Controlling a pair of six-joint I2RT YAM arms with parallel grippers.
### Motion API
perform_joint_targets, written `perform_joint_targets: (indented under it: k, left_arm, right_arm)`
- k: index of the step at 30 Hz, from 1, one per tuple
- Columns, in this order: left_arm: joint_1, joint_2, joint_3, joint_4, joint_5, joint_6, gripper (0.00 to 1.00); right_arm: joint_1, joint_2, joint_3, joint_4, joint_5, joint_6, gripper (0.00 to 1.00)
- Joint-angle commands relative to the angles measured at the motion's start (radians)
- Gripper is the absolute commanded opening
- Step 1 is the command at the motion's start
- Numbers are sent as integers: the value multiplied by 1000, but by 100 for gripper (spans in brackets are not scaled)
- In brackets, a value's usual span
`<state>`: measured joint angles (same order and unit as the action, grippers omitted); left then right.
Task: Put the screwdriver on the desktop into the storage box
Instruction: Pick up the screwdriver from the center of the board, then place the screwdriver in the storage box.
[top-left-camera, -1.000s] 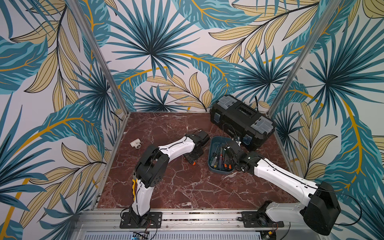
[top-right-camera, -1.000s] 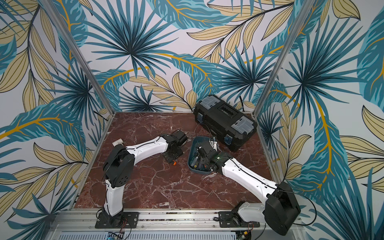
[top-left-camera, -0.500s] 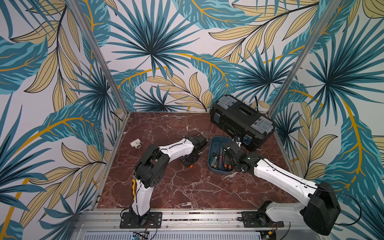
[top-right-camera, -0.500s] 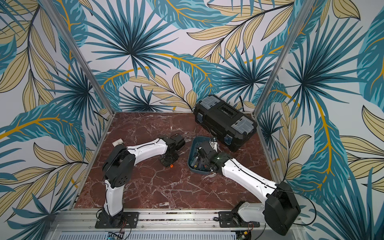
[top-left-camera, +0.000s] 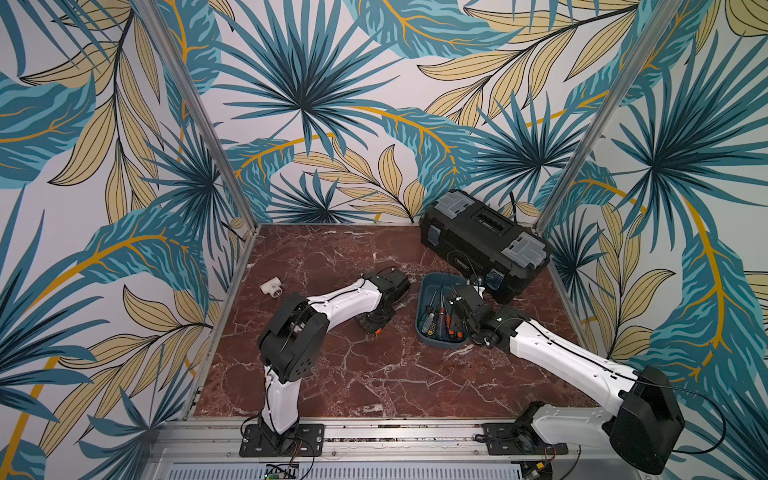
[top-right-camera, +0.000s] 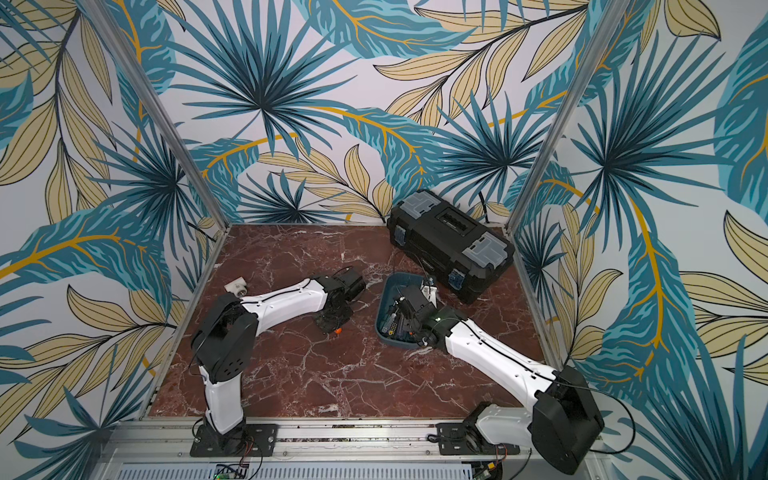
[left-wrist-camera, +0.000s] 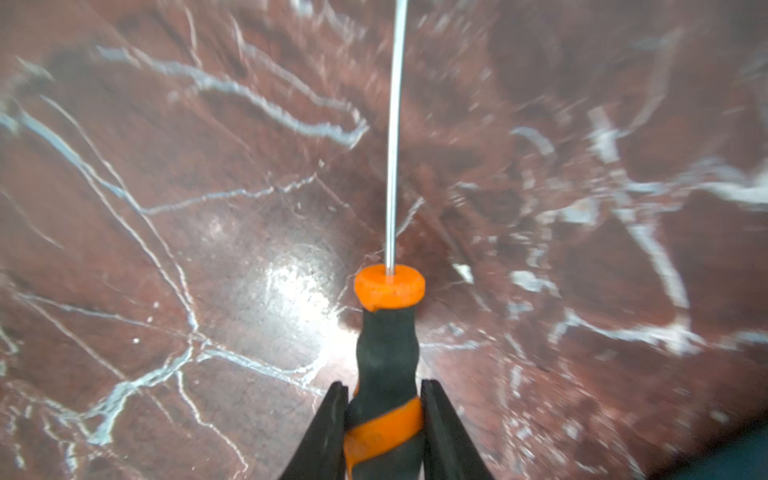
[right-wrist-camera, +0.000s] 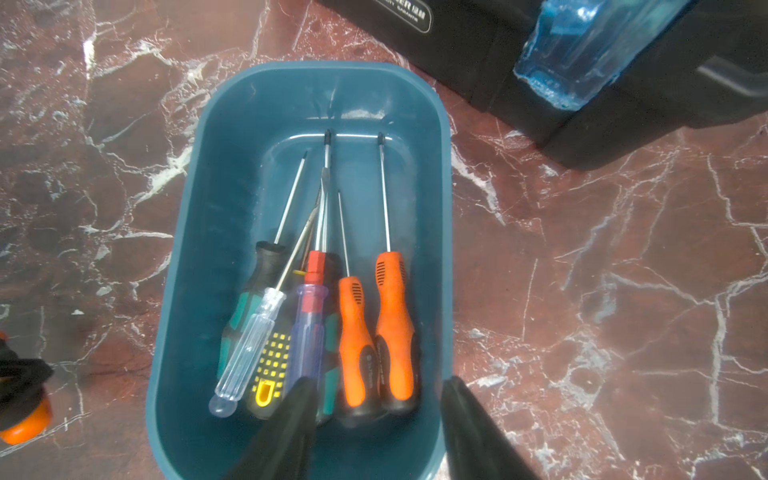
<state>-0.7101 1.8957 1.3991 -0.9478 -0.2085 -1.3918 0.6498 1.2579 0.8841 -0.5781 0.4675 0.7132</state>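
Note:
A screwdriver (left-wrist-camera: 386, 340) with a black and orange handle and a thin steel shaft lies low over the marble desktop (top-left-camera: 374, 374). My left gripper (left-wrist-camera: 382, 388) is shut on its handle, with both jaws pressed against its sides. In both top views this gripper (top-left-camera: 376, 322) (top-right-camera: 332, 320) points down left of the teal storage box (top-left-camera: 424, 299) (top-right-camera: 384, 303), and the handle's orange end (top-left-camera: 377, 331) shows below it. My right gripper (right-wrist-camera: 378, 386) hovers open over the near end of the storage box (right-wrist-camera: 195, 232), holding nothing.
Several screwdrivers (right-wrist-camera: 353, 332) lie inside the box. A black toolbox (top-left-camera: 482, 241) stands just behind it at the back right. A white pipe fitting (top-left-camera: 272, 287) lies near the left rail. Patterned walls close three sides.
My left gripper's jaws have closed onto the screwdriver handle, and the wrist has shifted slightly toward the front left. The right arm has barely moved.

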Motion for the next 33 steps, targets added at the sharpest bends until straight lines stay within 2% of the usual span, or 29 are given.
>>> perform_joint_targets:
  k: [1, 6, 10, 15, 22, 33]
  left_arm:
    - [-20, -104, 22, 104, -100, 199, 22]
    - [-85, -114, 135, 152, -60, 524, 21]
    - [-154, -38, 271, 78, 20, 663, 21]
    - [-213, 52, 359, 50, 78, 679, 22]
    - [-229, 168, 423, 27, 170, 666, 25]
    - [-234, 248, 461, 52, 184, 667, 25]
  right_arm:
    - [-3, -26, -23, -17, 25, 18, 54]
    - [-17, -49, -27, -18, 44, 22, 54]
    - [-29, -77, -41, -25, 67, 27, 54]
    - [-49, -138, -75, -63, 96, 77, 54]
    - [-55, -217, -120, -97, 112, 109, 54]
    - [-56, -223, -135, -103, 106, 124, 54]
